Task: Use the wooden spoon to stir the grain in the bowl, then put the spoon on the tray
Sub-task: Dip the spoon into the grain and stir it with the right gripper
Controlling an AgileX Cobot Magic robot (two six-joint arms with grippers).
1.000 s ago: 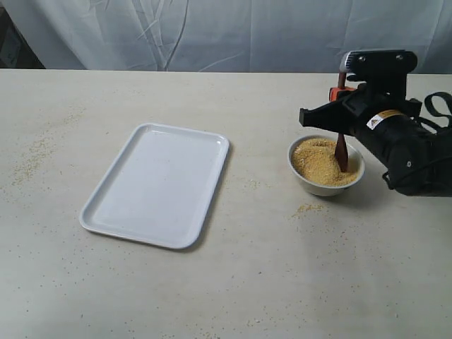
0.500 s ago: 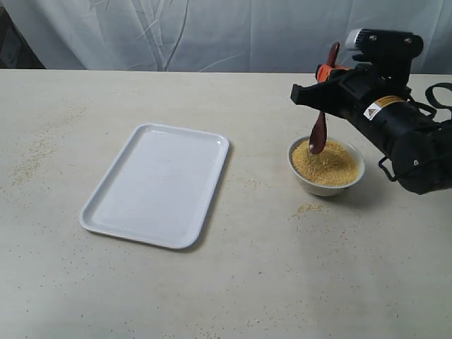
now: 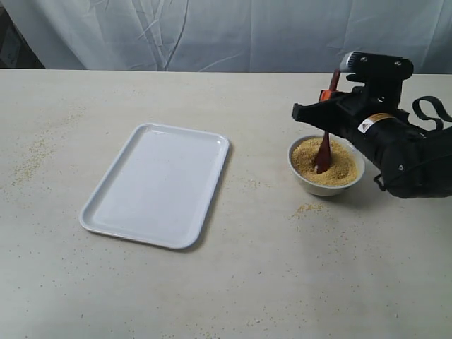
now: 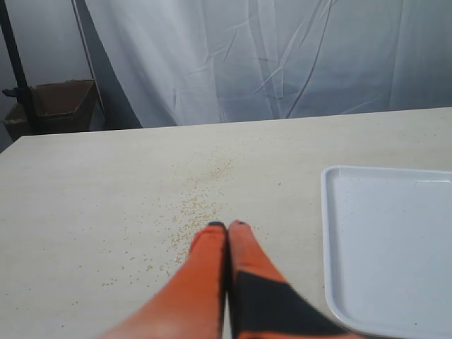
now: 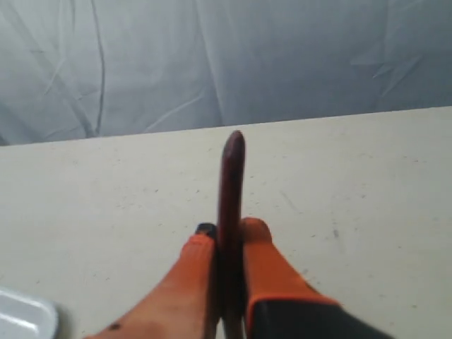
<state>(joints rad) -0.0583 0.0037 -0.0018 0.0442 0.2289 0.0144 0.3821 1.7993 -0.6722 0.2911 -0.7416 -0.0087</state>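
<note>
The small white bowl [image 3: 326, 185] stands right of the tray, filled with golden grain [image 3: 337, 168]. My right gripper [image 3: 328, 94] hangs just above the bowl, shut on the handle of the dark wooden spoon [image 3: 324, 154]. The spoon stands nearly upright, its oval end dug into the grain. In the right wrist view the handle [image 5: 231, 176] sticks out between the orange fingers of that gripper [image 5: 229, 229]. The flat white tray [image 3: 157, 183] lies empty at the left centre. My left gripper [image 4: 227, 226] is shut on nothing, well above the table beside the tray's edge [image 4: 329, 233]; the exterior view does not show it.
Spilled grain lies in a small patch [image 3: 309, 208] in front of the bowl, and scattered at the table's left [image 3: 32, 159] and ahead of the left gripper [image 4: 201, 205]. A white curtain backs the table. A cardboard box [image 4: 53, 106] stands beyond the table's far corner.
The right gripper lifted the spoon out of the grain and shifted it left, then lowered it again. The spoon's end now sits in the grain left of where it first stood.
</note>
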